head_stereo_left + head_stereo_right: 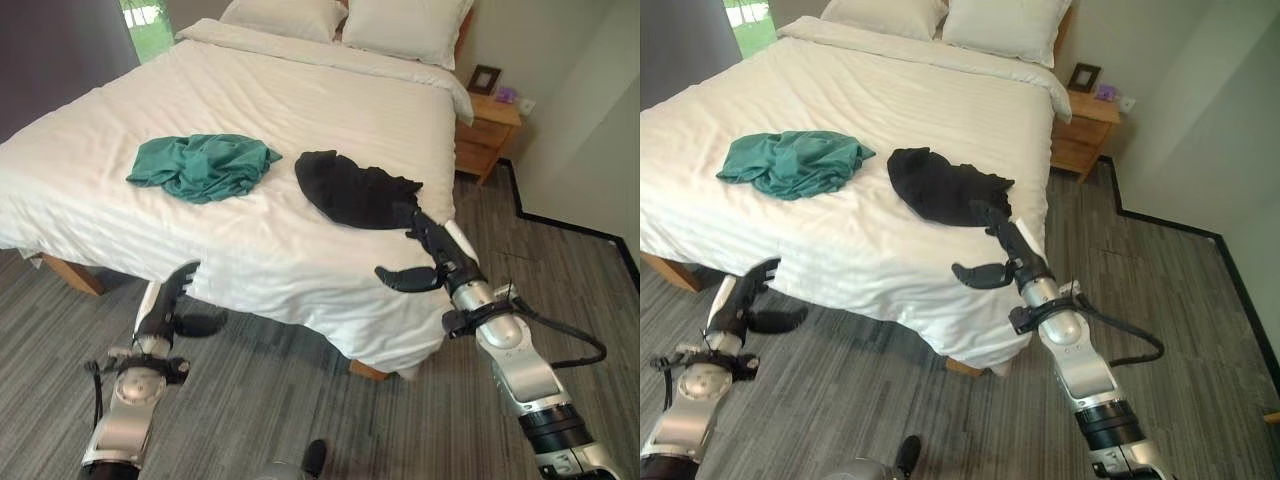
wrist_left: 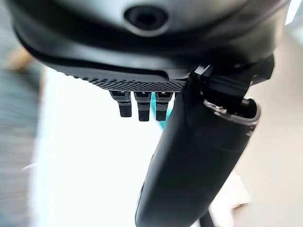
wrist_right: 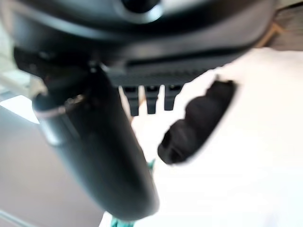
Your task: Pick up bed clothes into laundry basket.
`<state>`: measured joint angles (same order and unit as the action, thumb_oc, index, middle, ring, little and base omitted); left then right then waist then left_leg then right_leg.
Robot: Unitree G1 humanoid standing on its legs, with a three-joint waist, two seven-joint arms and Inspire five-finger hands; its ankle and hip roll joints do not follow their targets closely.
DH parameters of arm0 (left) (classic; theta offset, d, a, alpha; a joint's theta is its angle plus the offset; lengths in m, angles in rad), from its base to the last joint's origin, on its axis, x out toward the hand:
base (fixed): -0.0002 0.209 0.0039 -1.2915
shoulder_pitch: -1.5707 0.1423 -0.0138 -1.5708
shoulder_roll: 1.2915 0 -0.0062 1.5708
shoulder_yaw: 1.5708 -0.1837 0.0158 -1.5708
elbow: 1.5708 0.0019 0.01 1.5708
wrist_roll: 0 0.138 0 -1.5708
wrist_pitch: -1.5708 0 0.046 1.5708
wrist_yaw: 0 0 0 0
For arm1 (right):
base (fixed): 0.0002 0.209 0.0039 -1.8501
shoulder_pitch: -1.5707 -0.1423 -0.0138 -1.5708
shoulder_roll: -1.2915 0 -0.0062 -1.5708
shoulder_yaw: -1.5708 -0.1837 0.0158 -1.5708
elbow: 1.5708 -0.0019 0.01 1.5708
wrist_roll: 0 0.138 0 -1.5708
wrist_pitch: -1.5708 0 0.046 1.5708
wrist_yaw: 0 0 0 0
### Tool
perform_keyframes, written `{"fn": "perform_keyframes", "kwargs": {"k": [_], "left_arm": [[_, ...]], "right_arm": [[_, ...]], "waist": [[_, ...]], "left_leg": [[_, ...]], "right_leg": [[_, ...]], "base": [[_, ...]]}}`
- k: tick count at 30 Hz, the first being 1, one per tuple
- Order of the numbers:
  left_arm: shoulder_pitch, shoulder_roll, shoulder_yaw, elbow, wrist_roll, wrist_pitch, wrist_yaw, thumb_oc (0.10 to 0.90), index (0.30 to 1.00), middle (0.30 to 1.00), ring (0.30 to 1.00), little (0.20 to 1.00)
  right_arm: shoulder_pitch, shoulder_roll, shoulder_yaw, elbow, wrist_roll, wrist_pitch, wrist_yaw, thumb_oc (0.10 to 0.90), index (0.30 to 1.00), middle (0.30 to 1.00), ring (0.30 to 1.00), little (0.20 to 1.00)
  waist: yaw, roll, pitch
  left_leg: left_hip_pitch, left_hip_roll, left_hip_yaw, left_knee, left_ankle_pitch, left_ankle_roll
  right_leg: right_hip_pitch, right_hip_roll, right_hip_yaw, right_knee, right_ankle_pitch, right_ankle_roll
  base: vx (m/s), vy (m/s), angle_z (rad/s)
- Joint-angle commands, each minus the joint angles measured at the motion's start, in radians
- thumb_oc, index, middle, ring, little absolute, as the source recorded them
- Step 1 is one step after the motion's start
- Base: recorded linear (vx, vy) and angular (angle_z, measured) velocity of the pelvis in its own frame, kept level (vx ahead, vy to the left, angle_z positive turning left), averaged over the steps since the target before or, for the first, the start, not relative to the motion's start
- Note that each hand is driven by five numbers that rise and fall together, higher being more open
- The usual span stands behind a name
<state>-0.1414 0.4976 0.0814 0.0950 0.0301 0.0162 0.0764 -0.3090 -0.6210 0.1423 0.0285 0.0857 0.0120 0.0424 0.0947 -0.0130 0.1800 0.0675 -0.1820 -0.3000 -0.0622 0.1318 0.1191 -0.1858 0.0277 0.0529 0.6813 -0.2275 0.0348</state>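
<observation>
A crumpled black garment (image 1: 355, 190) lies on the white bed (image 1: 250, 100) near its right front corner. A teal garment (image 1: 205, 163) lies bunched to its left, mid-bed. My right hand (image 1: 432, 250) hovers just short of the black garment's near edge, fingers straight and thumb spread sideways, holding nothing. The black garment (image 3: 196, 123) shows past the fingers in the right wrist view. My left hand (image 1: 172, 298) is low by the bed's front edge, fingers straight, thumb out, apart from the teal garment.
Two pillows (image 1: 345, 20) lie at the head of the bed. A wooden nightstand (image 1: 487, 130) with a small frame stands to the bed's right. Grey wood floor (image 1: 560, 250) runs along the right side and in front.
</observation>
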Motion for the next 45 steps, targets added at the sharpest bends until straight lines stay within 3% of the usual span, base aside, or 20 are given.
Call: {"fn": "perform_keyframes", "kwargs": {"k": [1,2,3,6,8,9,10,13,21,26,32,34,40,43,44,45], "left_arm": [[-0.007,0.103,0.025,-0.158,0.011,-0.108,0.026,0.800,0.900,0.900,0.900,0.900],[-0.007,0.102,0.024,-0.160,0.012,-0.106,0.025,0.800,0.900,0.900,0.900,0.900],[-0.011,0.109,0.002,-0.166,0.059,-0.105,0.019,0.800,0.900,0.900,0.900,0.900],[0.039,0.081,0.010,-0.160,-0.002,-0.119,-0.006,0.800,0.900,0.900,0.900,0.900],[0.098,0.085,0.012,-0.177,-0.023,-0.126,-0.028,0.800,0.900,0.900,0.900,0.900],[0.101,0.082,0.017,-0.180,-0.024,-0.125,-0.029,0.800,0.900,0.900,0.900,0.900],[0.135,0.092,0.016,-0.186,-0.039,-0.130,-0.044,0.800,0.900,0.900,0.900,0.900],[0.145,0.092,-0.005,-0.170,-0.080,-0.140,-0.041,0.800,0.900,0.900,0.900,0.900],[0.167,0.091,-0.027,-0.169,-0.117,-0.144,-0.031,0.800,0.900,0.900,0.900,0.900],[0.174,0.086,-0.028,-0.163,-0.138,-0.137,-0.029,0.800,0.900,0.900,0.900,0.900],[0.171,0.086,-0.041,-0.174,-0.155,-0.128,-0.025,0.800,0.900,0.900,0.900,0.900],[0.168,0.092,-0.032,-0.190,-0.167,-0.127,-0.019,0.800,0.900,0.900,0.900,0.900],[0.149,0.090,-0.026,-0.192,-0.211,-0.133,-0.021,0.800,0.900,0.900,0.900,0.900],[0.126,0.078,-0.030,-0.179,-0.219,-0.132,-0.026,0.800,0.900,0.900,0.900,0.900],[0.125,0.075,-0.027,-0.179,-0.213,-0.129,-0.031,0.800,0.900,0.900,0.900,0.900],[0.130,0.073,-0.017,-0.183,-0.206,-0.128,-0.039,0.800,0.900,0.900,0.900,0.900]], "right_arm": [[-0.190,-0.077,-0.058,0.019,-0.048,-0.063,-0.034,0.800,0.900,0.900,0.900,0.900],[-0.189,-0.077,-0.060,0.019,-0.048,-0.063,-0.034,0.800,0.900,0.900,0.900,0.900],[-0.203,-0.117,-0.062,0.065,-0.087,-0.052,-0.049,0.800,0.900,0.900,0.900,0.900],[-0.274,-0.190,-0.021,0.163,-0.124,-0.032,-0.034,0.800,0.900,0.900,0.900,0.900],[-0.357,-0.273,0.049,0.292,-0.194,-0.014,-0.027,0.800,0.900,0.900,0.900,0.900],[-0.367,-0.274,0.058,0.299,-0.193,-0.017,-0.028,0.800,0.900,0.900,0.900,0.900],[-0.407,-0.337,0.112,0.343,-0.292,-0.001,-0.002,0.800,0.900,0.900,0.900,0.900],[-0.531,-0.400,0.239,0.511,-0.418,0.010,-0.023,0.800,0.900,0.900,0.900,0.900],[-0.626,-0.418,0.369,0.746,-0.528,0.033,-0.027,0.800,0.900,0.900,0.900,0.900],[-0.579,-0.383,0.346,0.803,-0.521,0.042,-0.032,0.800,0.900,0.900,0.900,0.900],[-0.484,-0.279,0.287,0.927,-0.437,0.049,-0.043,0.800,0.900,0.900,0.900,0.900],[-0.430,-0.212,0.252,0.969,-0.415,0.057,-0.062,0.800,0.900,0.900,0.900,0.900],[-0.298,-0.051,0.123,1.313,-0.246,0.056,-0.065,0.800,0.900,0.900,0.900,0.900],[-0.225,0.006,0.087,1.418,-0.244,0.057,-0.046,0.800,0.900,0.900,0.900,0.900],[-0.193,0.026,0.074,1.443,-0.252,0.062,-0.040,0.400,0.300,0.300,0.300,0.300],[-0.137,0.048,0.033,1.466,-0.237,0.066,-0.028,0.400,0.300,0.300,0.300,0.300]], "waist": [[0.028,-0.039,-0.112],[0.024,-0.036,-0.108],[0.037,-0.054,-0.114],[0.070,-0.069,-0.135],[0.080,-0.075,-0.148],[0.077,-0.073,-0.146],[0.081,-0.077,-0.147],[0.082,-0.082,-0.150],[0.074,-0.082,-0.146],[0.070,-0.076,-0.138],[0.070,-0.060,-0.113],[0.071,-0.039,-0.082],[0.092,-0.004,-0.046],[0.103,0.005,-0.052],[0.105,0.009,-0.053],[0.101,0.011,-0.058]], "left_leg": [[0.003,0.040,-0.034,-0.025,-0.012,-0.056],[0.009,0.041,-0.041,-0.025,-0.014,-0.055],[0.005,0.031,-0.050,-0.022,-0.025,-0.056],[0.009,0.033,-0.041,-0.025,-0.038,-0.057],[0.007,0.032,-0.048,-0.025,-0.041,-0.061],[0.002,0.031,-0.049,-0.025,-0.032,-0.063],[0.002,0.035,-0.055,-0.025,-0.044,-0.063],[0.001,0.037,-0.070,-0.025,-0.047,-0.070],[-0.008,0.038,-0.117,-0.025,-0.047,-0.081],[-0.008,0.040,-0.131,-0.025,-0.047,-0.086],[-0.018,0.040,-0.140,-0.025,-0.043,-0.087],[-0.036,0.038,-0.141,-0.025,-0.035,-0.088],[-0.092,0.023,-0.175,-0.025,-0.009,-0.096],[-0.100,0.017,-0.195,-0.025,-0.006,-0.097],[-0.098,0.016,-0.201,-0.025,-0.006,-0.097],[-0.093,0.015,-0.210,-0.025,-0.008,-0.097]], "right_leg": [[0.094,-0.034,0.027,-0.534,0.354,0.040],[0.111,-0.035,0.021,-0.555,0.362,0.041],[0.163,-0.044,0.031,-0.586,0.366,0.061],[0.210,-0.042,0.033,-0.656,0.355,0.050],[0.229,-0.037,0.039,-0.688,0.356,0.042],[0.225,-0.038,0.040,-0.688,0.364,0.043],[0.232,-0.032,0.040,-0.697,0.347,0.034],[0.239,-0.025,0.035,-0.702,0.340,0.024],[0.242,-0.023,0.009,-0.699,0.325,0.013],[0.245,-0.023,-0.001,-0.702,0.321,0.011],[0.237,-0.023,-0.005,-0.701,0.316,0.007],[0.218,-0.023,-0.003,-0.698,0.317,0.006],[0.183,-0.031,-0.031,-0.725,0.327,0.003],[0.187,-0.032,-0.050,-0.745,0.328,0.001],[0.193,-0.032,-0.055,-0.750,0.327,0.001],[0.205,-0.032,-0.060,-0.760,0.325,0.000]], "base": [[0.25,-0.025,1.24],[0.23,-0.071,0.65],[0.12,-0.050,0.29],[0.22,-0.068,0.07],[0.11,-0.024,0.21],[0.08,-0.033,0.44],[0.07,-0.041,0.09],[0.08,-0.046,-0.02],[0.03,-0.030,0.07],[0.02,-0.020,0.06],[0.00,-0.025,0.29],[-0.06,-0.029,-0.09],[-0.04,-0.026,-0.06],[0.04,-0.035,0.23],[0.09,-0.033,0.25],[0.08,-0.020,0.28]]}}
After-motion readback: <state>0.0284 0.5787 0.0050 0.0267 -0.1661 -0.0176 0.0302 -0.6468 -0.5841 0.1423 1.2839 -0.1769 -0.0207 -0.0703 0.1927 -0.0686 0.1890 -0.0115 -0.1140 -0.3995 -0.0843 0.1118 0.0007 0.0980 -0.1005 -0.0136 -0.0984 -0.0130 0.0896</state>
